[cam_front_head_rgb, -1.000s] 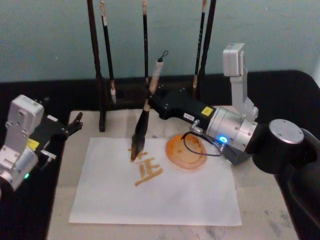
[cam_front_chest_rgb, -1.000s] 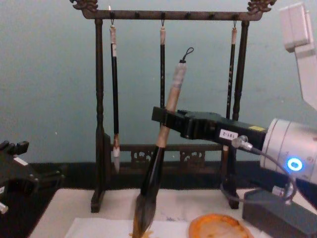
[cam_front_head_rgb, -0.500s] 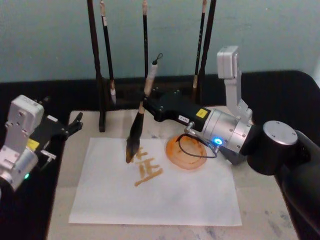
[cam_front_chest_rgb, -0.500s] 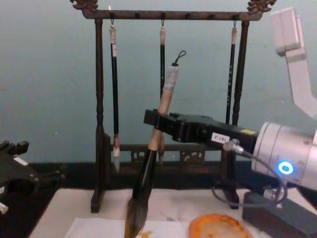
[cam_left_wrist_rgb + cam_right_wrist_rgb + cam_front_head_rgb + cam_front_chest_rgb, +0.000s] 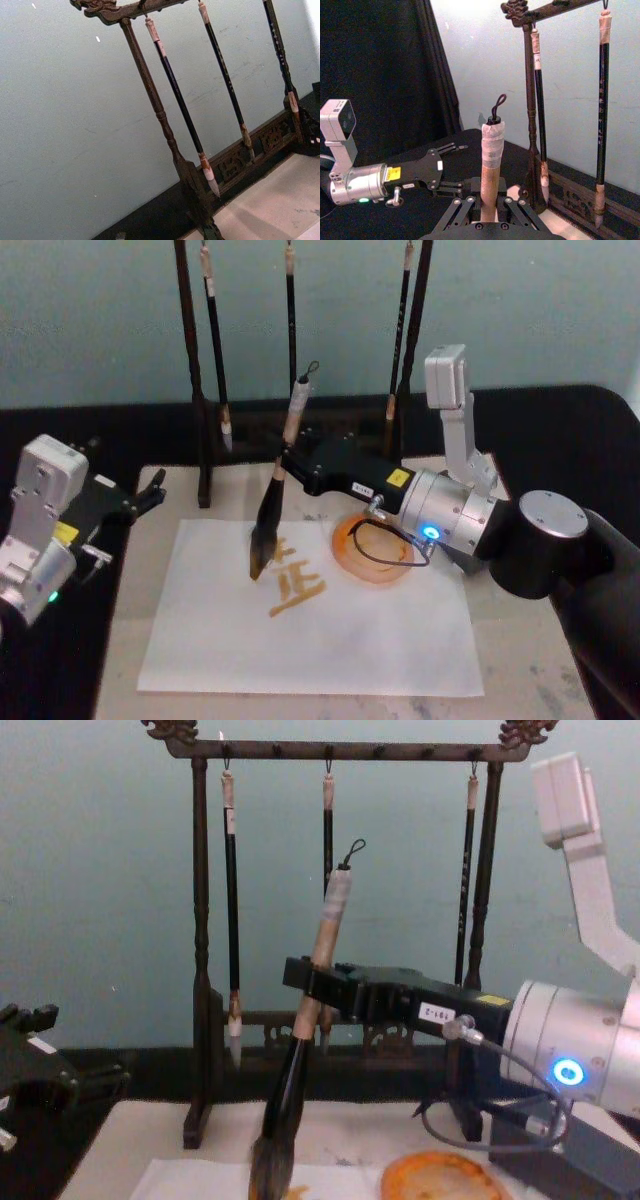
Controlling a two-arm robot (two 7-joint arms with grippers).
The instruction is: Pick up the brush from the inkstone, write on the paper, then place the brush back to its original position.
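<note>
My right gripper (image 5: 287,466) is shut on the brush (image 5: 267,528) at its tan handle, above the black shaft. The brush tilts, with its cord loop toward the back and its dark bristle tip down at the paper (image 5: 330,640), just left of the orange strokes (image 5: 296,586). From the chest the same brush (image 5: 288,1092) hangs below the gripper (image 5: 306,986). In the right wrist view the taped handle (image 5: 490,160) rises between the fingers. The round orange inkstone (image 5: 376,549) lies right of the tip, under the right arm. My left gripper (image 5: 150,488) is parked, open, at the mat's left edge.
A dark wooden brush stand (image 5: 203,440) with three thin black brushes (image 5: 232,920) stands at the back of the cream mat (image 5: 520,660). The same stand (image 5: 165,135) rises close by in the left wrist view. A black tabletop (image 5: 560,430) surrounds the mat.
My right gripper has carried the brush leftward and slightly toward the front. The bristle tip has shifted from the top of the orange character to its left side. The left arm stayed still.
</note>
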